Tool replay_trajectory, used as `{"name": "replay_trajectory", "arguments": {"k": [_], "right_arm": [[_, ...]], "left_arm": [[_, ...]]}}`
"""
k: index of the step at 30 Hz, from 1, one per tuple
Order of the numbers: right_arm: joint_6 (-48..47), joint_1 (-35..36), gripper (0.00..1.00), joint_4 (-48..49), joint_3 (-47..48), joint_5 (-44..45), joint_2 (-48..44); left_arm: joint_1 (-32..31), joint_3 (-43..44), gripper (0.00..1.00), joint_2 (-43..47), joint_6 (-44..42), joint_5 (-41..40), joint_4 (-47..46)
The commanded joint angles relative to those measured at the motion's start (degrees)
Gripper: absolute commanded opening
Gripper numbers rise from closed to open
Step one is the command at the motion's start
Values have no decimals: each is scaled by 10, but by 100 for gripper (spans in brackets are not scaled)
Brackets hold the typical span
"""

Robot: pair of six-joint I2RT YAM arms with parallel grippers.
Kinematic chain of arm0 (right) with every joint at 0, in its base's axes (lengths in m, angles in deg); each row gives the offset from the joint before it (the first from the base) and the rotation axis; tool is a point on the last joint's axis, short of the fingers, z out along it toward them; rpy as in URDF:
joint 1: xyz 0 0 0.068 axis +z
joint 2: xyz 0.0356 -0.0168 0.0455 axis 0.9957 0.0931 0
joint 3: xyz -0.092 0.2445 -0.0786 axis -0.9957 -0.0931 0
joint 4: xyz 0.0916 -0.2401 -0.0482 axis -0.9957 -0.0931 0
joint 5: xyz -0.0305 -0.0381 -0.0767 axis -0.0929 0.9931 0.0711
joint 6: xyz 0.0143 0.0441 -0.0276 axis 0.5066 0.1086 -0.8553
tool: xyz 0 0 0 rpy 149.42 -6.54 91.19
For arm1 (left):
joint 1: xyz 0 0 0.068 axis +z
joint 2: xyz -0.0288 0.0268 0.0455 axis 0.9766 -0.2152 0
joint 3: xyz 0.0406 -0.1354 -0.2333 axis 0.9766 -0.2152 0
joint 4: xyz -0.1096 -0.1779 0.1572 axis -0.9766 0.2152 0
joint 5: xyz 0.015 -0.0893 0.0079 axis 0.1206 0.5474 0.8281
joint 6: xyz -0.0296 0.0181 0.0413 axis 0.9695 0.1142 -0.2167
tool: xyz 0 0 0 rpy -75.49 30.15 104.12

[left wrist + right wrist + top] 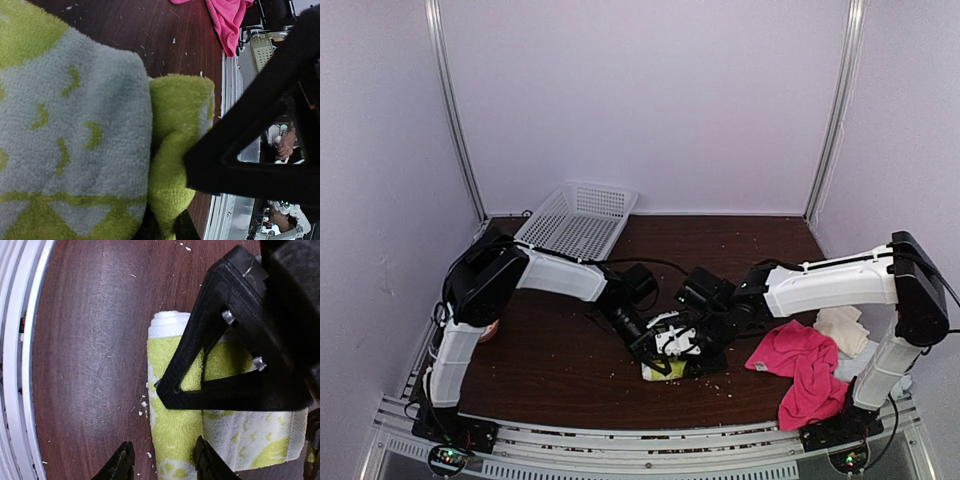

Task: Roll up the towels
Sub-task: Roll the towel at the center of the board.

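1. Near the front edge, at the middle of the dark brown wooden table (550, 355), lies the small lime-yellow terry towel with a white pattern (660, 371). One side of it is rolled up and the rest lies flat.
2. The left gripper (655, 352) is pressed together and pinches a fold of this towel.
3. The right gripper (162, 462) hangs just above the rolled side with its fingers spread. It holds nothing.
4. To the right, near the base of the right arm, the larger hot-pink cloth towel (800, 365) lies crumpled. The cream cloth towel (842, 328) touches it from behind.
5. At the back left stands the white plastic lattice basket (575, 220), well apart from the towels.
6. Small white crumbs (144, 404) lie on the wood beside the lime-yellow towel.
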Motion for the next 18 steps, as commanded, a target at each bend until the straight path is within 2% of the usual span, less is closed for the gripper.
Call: {"name": "replay_trajectory", "arguments": {"k": [1,5,10,12,14,18], "right_arm": [[-15,-1,42,41,-6,31,32],[-20,0,39,52,-8,33,58],[-29,1,17,41,-9,30,70],[-30,0,12,32,-13,28,70],[-26,0,8,14,-15,16,69],[-8,-1,5,-21,-19,-33,59]], "left_arm": [[5,3,0,-27,3,-40,17],[5,5,0,-28,2,-40,17],[11,1,0,-20,1,-37,17],[18,-11,8,4,4,-52,5],[30,-39,22,43,23,-75,-27],[64,-112,40,132,48,-117,-86]]}}
